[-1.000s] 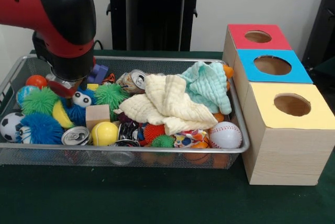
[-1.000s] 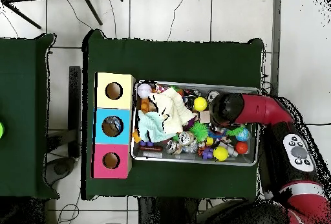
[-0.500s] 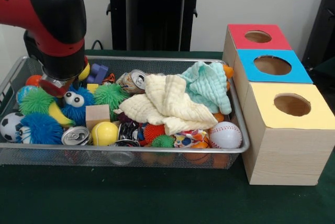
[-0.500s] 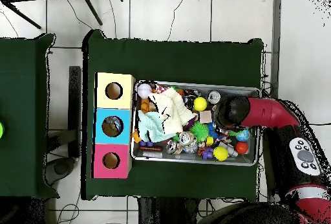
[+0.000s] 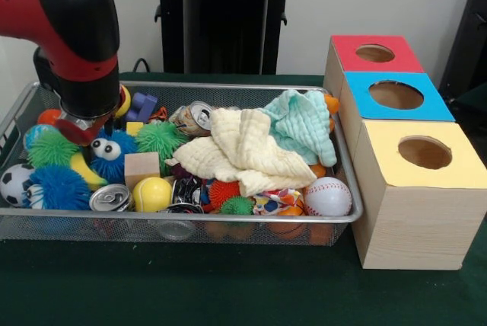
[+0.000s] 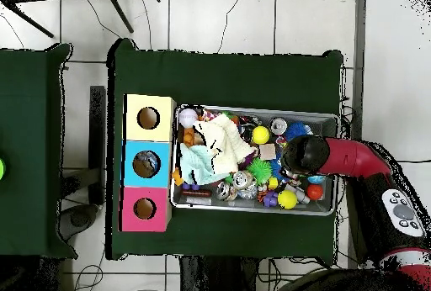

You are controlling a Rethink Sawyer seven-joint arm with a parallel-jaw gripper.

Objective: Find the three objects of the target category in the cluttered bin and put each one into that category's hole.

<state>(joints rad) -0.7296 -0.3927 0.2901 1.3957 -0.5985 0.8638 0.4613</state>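
Observation:
The silver wire-mesh bin stands on the green table, full of toys, balls, cans and cloths; it also shows in the overhead view. My gripper hangs low over the bin's left end, mostly hidden under the black wrist, just above a blue fuzzy toy with googly eyes. In the overhead view the arm's end covers the bin's right part. The round hole in the blue-faced box is to the right of the bin; it shows in the overhead view too.
A red-faced box and a yellow-faced box flank the blue one. A cream cloth and a mint cloth cover much of the bin's right half. A baseball, a yellow ball, a wooden block and a can lie near the front.
The arm has shifted left in the front view, toward the bin's end. The googly-eyed blue toy has come into fuller view below it.

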